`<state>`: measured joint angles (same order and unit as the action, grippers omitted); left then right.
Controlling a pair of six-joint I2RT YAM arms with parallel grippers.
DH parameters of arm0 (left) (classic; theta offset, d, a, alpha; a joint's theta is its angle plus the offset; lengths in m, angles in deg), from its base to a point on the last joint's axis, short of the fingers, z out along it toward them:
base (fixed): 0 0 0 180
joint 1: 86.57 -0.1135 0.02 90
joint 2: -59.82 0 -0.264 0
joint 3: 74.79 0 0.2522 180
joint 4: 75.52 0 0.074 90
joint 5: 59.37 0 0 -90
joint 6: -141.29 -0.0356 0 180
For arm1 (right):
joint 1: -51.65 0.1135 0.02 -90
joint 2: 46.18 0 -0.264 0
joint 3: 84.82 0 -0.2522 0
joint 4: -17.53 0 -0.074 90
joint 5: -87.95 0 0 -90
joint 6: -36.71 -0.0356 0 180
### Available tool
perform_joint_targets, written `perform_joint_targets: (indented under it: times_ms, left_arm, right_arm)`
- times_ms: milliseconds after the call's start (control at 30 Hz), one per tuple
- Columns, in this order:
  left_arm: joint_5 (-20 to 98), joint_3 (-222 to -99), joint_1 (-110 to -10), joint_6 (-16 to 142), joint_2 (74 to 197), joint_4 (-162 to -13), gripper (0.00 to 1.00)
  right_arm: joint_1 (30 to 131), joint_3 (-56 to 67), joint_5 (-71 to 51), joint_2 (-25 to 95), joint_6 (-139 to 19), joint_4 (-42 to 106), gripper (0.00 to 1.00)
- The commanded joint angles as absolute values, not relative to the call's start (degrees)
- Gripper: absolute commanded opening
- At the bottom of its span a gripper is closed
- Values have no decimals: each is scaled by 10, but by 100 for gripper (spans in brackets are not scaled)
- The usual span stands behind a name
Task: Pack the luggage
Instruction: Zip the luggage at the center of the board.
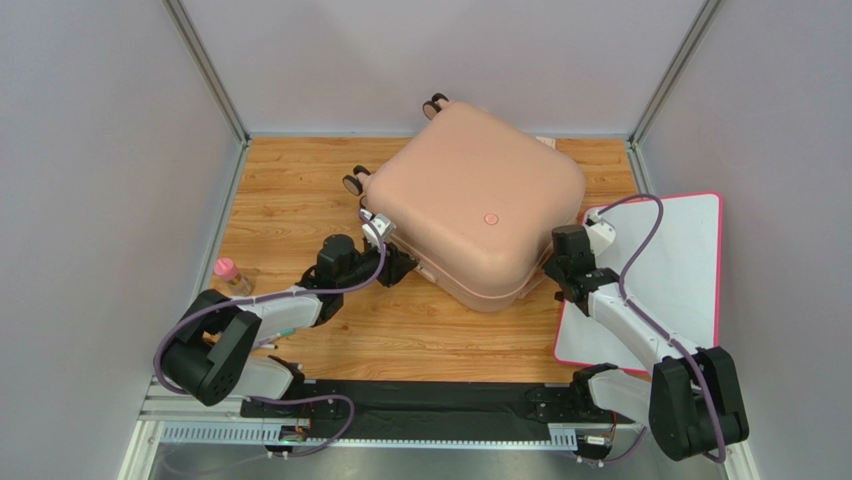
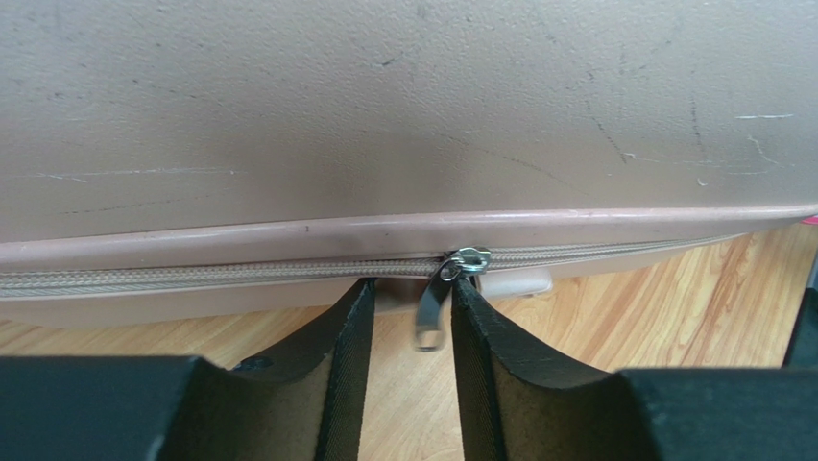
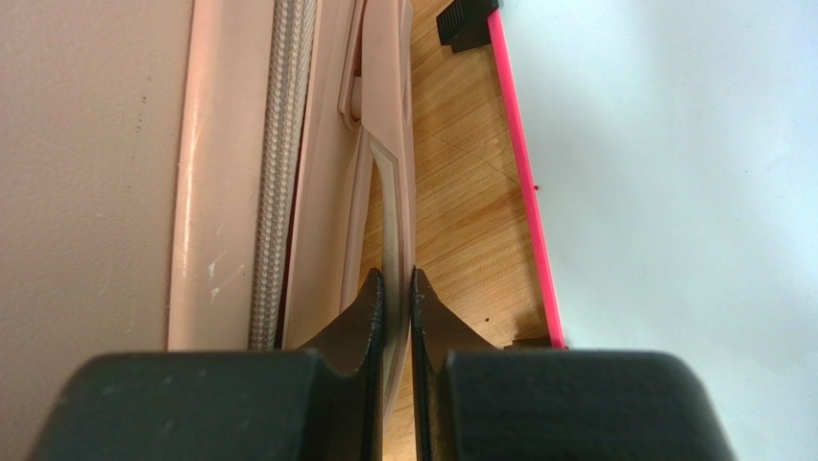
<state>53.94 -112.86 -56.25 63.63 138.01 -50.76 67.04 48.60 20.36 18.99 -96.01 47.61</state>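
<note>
The luggage (image 1: 470,205) is a pale pink hard-shell suitcase lying closed on the wooden table, wheels toward the back left. My left gripper (image 1: 405,265) is at its near left side. In the left wrist view the shell (image 2: 384,115) fills the top, and the left gripper (image 2: 413,285) stands open round the metal zipper pull (image 2: 434,307). The pull hangs from the slider (image 2: 468,259) and rests against the right finger. My right gripper (image 1: 553,265) is at the suitcase's right side. In the right wrist view this gripper (image 3: 396,279) is shut on the thin pink side handle (image 3: 389,182).
A flat white board with a pink rim (image 1: 670,270) lies right of the suitcase, under the right arm. A small pink-capped bottle (image 1: 232,275) stands at the table's left edge. Caster wheels (image 1: 355,182) stick out at the back left. Grey walls enclose the table.
</note>
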Motion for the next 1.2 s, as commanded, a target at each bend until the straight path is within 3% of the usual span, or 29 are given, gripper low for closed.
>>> perform_joint_targets:
  times_ms: [0, 133, 267, 333, 800, 1167]
  left_arm:
    - [536, -1156, -545, 631, 1394, -478, 39]
    - [513, -1160, -532, 636, 1395, -474, 31]
    - [494, -1159, -529, 647, 1396, -468, 6]
    - [480, -1156, -529, 651, 1393, -468, 0]
    - [254, -1131, -532, 703, 1321, -592, 0]
    - [235, -1126, -562, 734, 1309, -598, 0]
  right_arm:
    - [671, 507, 189, 199, -947, 505, 0]
    - [672, 508, 189, 202, -949, 503, 0]
    - [671, 511, 188, 202, -950, 502, 0]
    - [671, 512, 191, 199, -950, 504, 0]
    - [649, 521, 228, 179, -986, 534, 0]
    - [643, 517, 253, 187, -1000, 545, 0]
